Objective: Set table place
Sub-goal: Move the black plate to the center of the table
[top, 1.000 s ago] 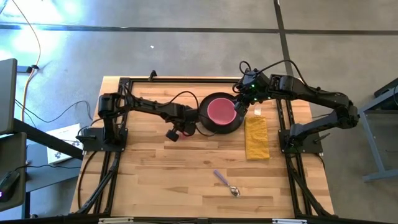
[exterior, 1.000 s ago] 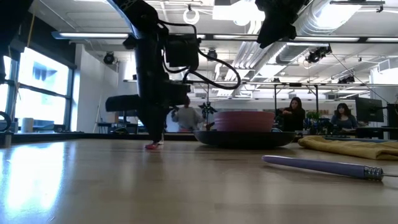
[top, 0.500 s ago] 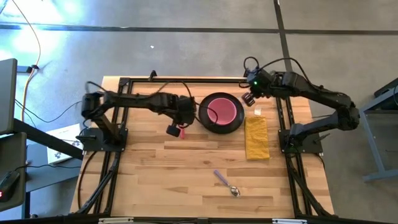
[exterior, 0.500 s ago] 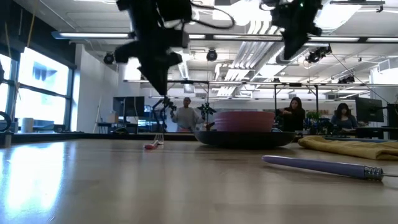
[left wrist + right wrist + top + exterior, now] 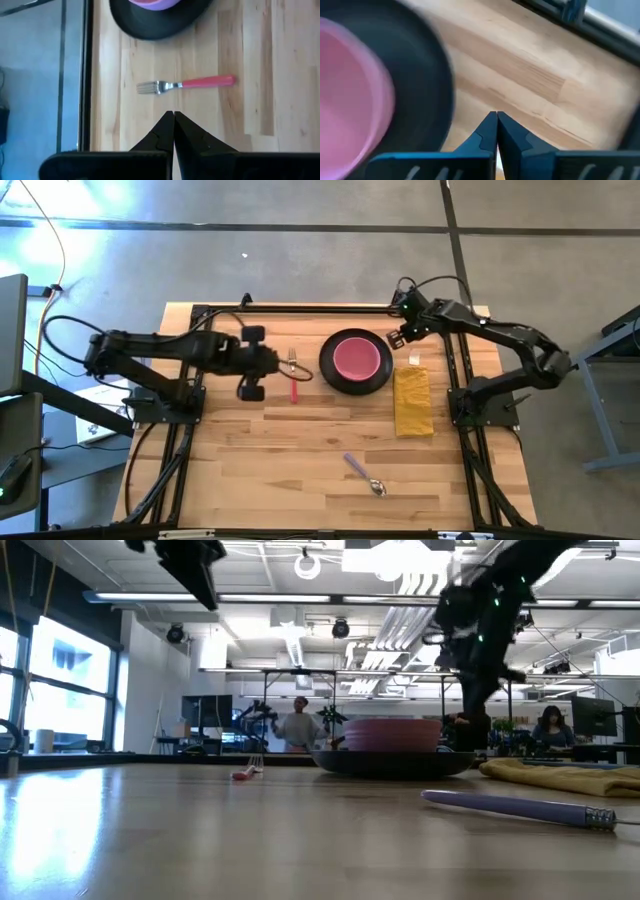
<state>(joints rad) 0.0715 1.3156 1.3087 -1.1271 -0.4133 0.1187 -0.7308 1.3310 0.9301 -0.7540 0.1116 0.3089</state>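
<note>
The dark round plate point(image 5: 355, 363) sits on the far middle of the table point(image 5: 250, 470), with the pink bowl point(image 5: 355, 358) resting in it. Left of the plate the pink-handled fork point(image 5: 185, 83) lies flat, tines toward the far edge. My left gripper point(image 5: 272, 364) is shut and empty, left of the fork and above the table. My right gripper point(image 5: 394, 337), also shut and empty, hovers just beyond the plate's far right rim point(image 5: 437, 85). The folded yellow napkin point(image 5: 413, 401) lies right of the plate. The purple-handled spoon point(image 5: 364, 474) lies near the front.
The black rail frame point(image 5: 300, 308) runs along the table's far edge and both sides, close to my right gripper. People stand in the room behind the table point(image 5: 300, 726).
My left gripper has pulled back from the plate's left rim toward the table's left edge and has risen; the fork now lies uncovered, where it was. My right gripper has drawn away from over the plate's far right rim toward the right edge.
</note>
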